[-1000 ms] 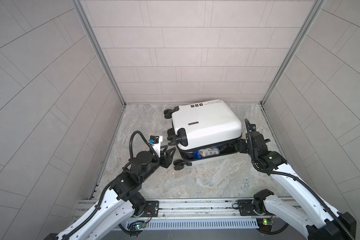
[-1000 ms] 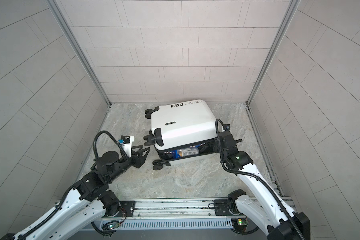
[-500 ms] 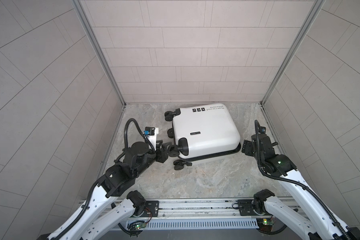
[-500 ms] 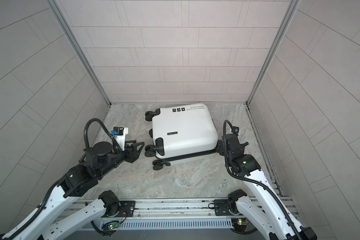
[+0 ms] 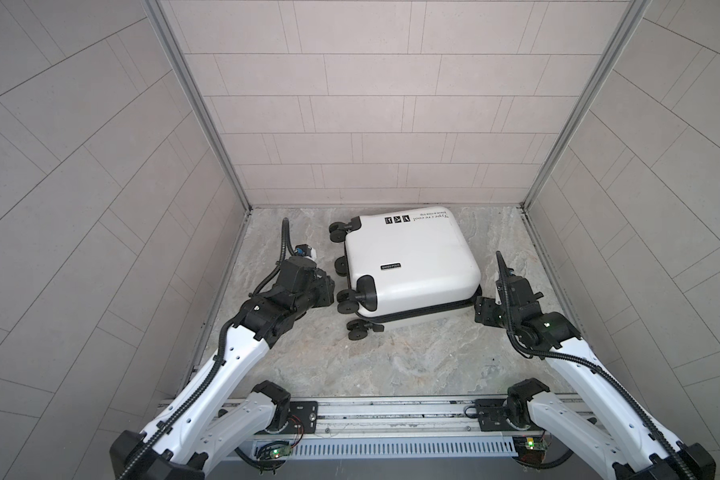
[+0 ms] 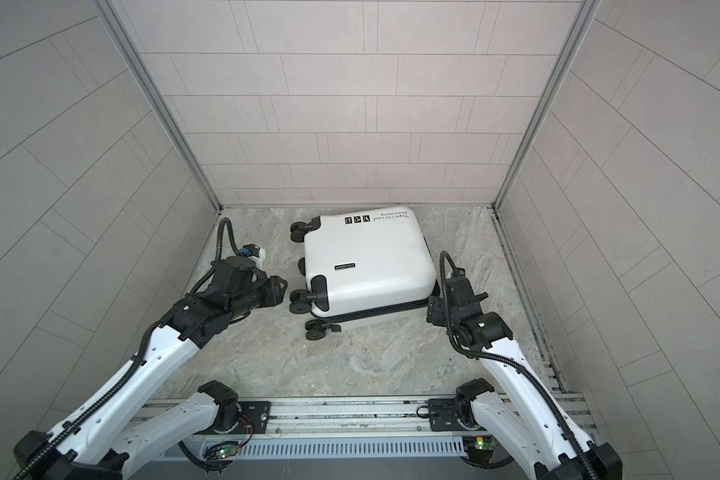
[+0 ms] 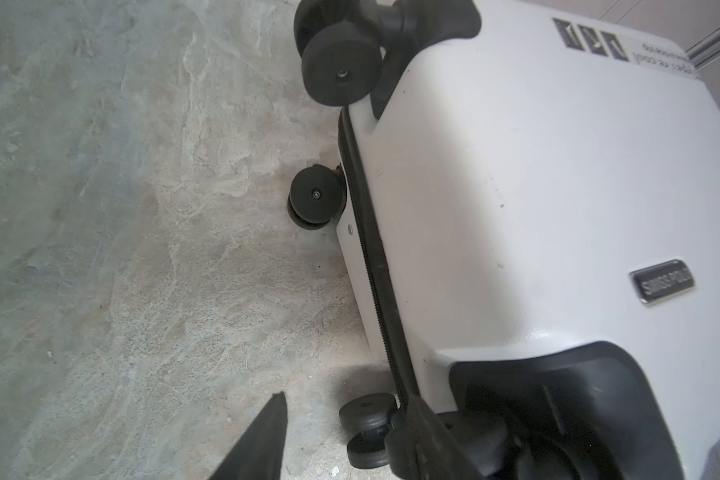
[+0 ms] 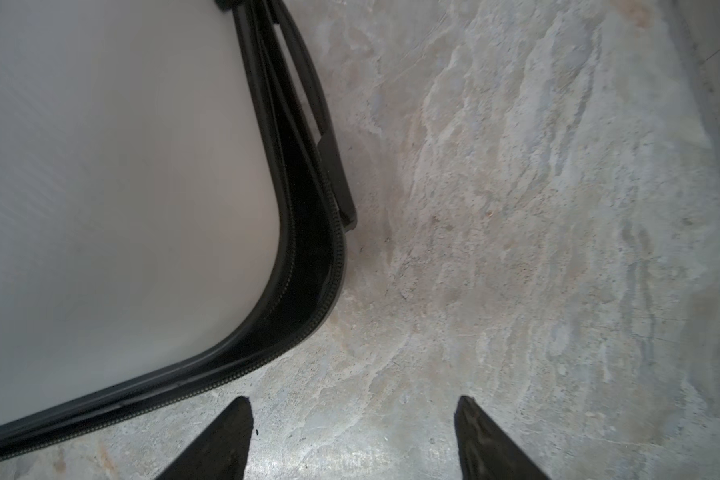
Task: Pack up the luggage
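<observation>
In both top views the luggage (image 5: 412, 266) blocks the upper centre; bare floor (image 5: 391, 365) lies open across the whole lower middle.

The small white hard-shell suitcase (image 5: 412, 266) is lying on the grey stone floor (image 5: 391, 365) between the left gripper (image 5: 329, 291) and the right gripper (image 5: 483, 309).

Surface (image 5: 391, 374): marbled grey-beige stone finish. One item lies directly on it, the luggage (image 5: 410, 266). It lies flat on a broad side with the white shell up and the halves together. A black zipper band (image 8: 308, 266) runs along the seam. The wheels (image 7: 316, 199) are at its left end in both top views, and the handle (image 8: 333, 166) is at the opposite end. A metal rail (image 5: 391, 411) edges the surface, well in front of the luggage.
</observation>
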`<state>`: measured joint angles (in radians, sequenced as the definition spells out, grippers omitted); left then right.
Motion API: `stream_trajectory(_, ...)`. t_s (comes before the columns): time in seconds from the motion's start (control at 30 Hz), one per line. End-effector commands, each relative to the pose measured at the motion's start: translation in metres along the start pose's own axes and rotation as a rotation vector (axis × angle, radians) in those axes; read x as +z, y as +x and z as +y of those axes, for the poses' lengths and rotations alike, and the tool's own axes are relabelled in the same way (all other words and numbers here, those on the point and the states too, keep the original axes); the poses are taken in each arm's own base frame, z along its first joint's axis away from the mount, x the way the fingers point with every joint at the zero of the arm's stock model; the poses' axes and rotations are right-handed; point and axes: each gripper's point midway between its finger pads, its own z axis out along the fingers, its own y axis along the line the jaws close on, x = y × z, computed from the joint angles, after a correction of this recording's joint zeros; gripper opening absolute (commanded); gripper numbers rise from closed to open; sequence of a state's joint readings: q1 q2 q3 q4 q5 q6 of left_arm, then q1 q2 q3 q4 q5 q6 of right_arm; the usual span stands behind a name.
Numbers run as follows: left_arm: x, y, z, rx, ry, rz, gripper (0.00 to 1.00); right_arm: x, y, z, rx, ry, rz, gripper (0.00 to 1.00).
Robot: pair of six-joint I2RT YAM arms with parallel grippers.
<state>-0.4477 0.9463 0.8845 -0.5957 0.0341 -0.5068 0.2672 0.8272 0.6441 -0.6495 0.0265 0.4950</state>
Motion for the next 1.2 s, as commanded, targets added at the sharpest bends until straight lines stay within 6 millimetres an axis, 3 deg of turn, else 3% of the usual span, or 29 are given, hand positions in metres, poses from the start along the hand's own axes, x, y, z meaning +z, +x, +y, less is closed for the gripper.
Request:
stream_trajectory(0.0, 0.016, 0.006, -0.009, -0.016, 0.056, 0.040, 0.52, 0.006, 0.000, 0.015, 0.039, -0.081, 0.007, 0.75)
stream_trajectory(0.03, 0.021, 0.007, -0.010, -0.016, 0.062, 0.055, 0.51, 0.014, 0.012, 0.011, 0.038, -0.069, 0.035, 0.75)
stream_trajectory(0.17, 0.038, 0.011, -0.020, -0.003, 0.104, 0.093, 0.50, 0.026, 0.020, 0.005, 0.045, -0.035, 0.051, 0.75)
stream_trajectory(0.43, 0.052, 0.026, -0.044, 0.047, 0.243, 0.187, 0.47, 0.054, 0.012, 0.001, 0.095, -0.018, 0.049, 0.79)
stream_trajectory(0.6, 0.050, 0.035, -0.053, 0.053, 0.308, 0.211, 0.45, 0.070, -0.006, 0.010, 0.117, -0.049, 0.053, 0.80)
stream_trajectory(0.77, 0.048, 0.040, -0.058, 0.043, 0.342, 0.196, 0.45, 0.085, -0.032, 0.035, 0.101, -0.103, 0.116, 0.78)
stream_trajectory(1.17, 0.044, 0.043, -0.094, 0.127, 0.362, 0.125, 0.45, 0.125, -0.080, 0.074, 0.100, -0.176, 0.191, 0.75)
